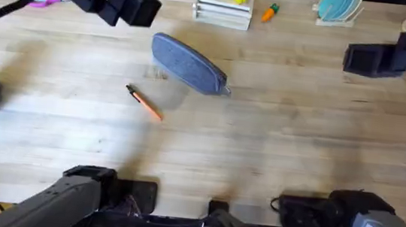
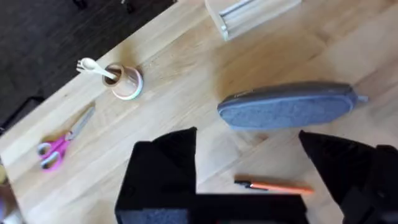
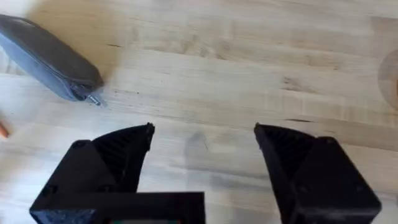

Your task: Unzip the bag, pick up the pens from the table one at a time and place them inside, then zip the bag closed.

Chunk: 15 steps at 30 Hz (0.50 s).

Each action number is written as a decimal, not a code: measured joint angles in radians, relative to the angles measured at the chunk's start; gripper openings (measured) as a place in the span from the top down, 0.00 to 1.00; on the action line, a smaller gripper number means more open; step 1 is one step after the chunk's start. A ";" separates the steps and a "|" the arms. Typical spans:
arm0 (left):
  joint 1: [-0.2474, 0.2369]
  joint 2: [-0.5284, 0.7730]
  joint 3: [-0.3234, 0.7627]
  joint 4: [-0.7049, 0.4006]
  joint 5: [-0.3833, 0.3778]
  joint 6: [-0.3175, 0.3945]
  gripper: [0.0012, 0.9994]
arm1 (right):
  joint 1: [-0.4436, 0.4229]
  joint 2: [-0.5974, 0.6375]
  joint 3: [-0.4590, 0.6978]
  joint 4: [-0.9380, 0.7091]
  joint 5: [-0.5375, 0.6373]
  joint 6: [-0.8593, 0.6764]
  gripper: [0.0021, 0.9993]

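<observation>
Left gripper [image 2: 245, 171]: black fingers spread wide with nothing between them, raised above the far left of the table; from its wrist view it looks down on pouch and pen, probably poised to descend on one of them.
Scissors [image 2: 59, 144]: pink-handled, lying flat near the far left edge beside a small cup [image 2: 126, 81] holding a pale utensil; judged no part of the task.
Orange pen [image 1: 144, 101]: thin, dark-tipped, lying flat and slanted on the bare wood, just in front of the pouch's left end and apart from it; not yet placed inside.
Pencil pouch [image 1: 188, 64]: grey-blue, oblong, lying slanted near the table's middle; its small metal pull [image 3: 94, 99] sticks out at the right end, so the zip looks fully closed and unzipping appears to be the step in hand.
Table [image 1: 274, 151]: light planked wood, bare around the pouch, giving both arms free approach.
Carrot toy [image 1: 271, 12]: stubby, green-topped, at the far edge beside a pale slatted rack [image 1: 222, 13]; not a pen.
Right gripper [image 3: 204, 146]: fingers parked well apart, empty, hovering over bare wood to the right of the pouch, on the pull's side, where it could readily reach that tab.
</observation>
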 joint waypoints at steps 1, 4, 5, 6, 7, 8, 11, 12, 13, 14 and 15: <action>0.000 0.000 0.000 -0.018 -0.001 0.066 0.01 | 0.000 0.000 0.000 0.000 0.000 0.000 0.01; -0.001 0.000 0.000 -0.036 -0.020 0.285 0.01 | 0.000 0.000 0.000 0.000 0.000 0.000 0.01; -0.001 0.000 0.000 -0.036 -0.025 0.344 0.01 | 0.000 0.000 0.000 0.000 0.000 0.000 0.01; -0.001 0.000 0.000 -0.036 -0.030 0.394 0.01 | 0.000 0.000 0.000 0.000 0.000 0.000 0.01; -0.001 0.000 0.000 -0.038 -0.034 0.431 0.01 | 0.000 0.000 0.000 0.000 0.000 0.000 0.01; -0.001 0.000 0.000 -0.049 -0.035 0.464 0.01 | 0.000 0.000 0.000 0.000 0.000 0.000 0.01; -0.001 0.000 0.000 -0.092 -0.035 0.528 0.01 | 0.000 0.000 0.000 0.000 0.000 0.000 0.01; -0.001 0.001 0.000 -0.094 -0.035 0.541 0.01 | 0.000 0.000 0.000 0.000 0.000 0.000 0.01; 0.000 0.002 0.000 -0.093 -0.034 0.552 0.01 | 0.000 0.000 0.000 0.000 0.000 0.000 0.01; 0.000 0.006 0.002 -0.093 -0.034 0.560 0.01 | 0.000 0.000 0.000 0.000 0.000 0.000 0.01; 0.004 0.014 0.003 -0.093 -0.030 0.572 0.01 | 0.000 0.000 0.000 0.000 0.000 0.000 0.01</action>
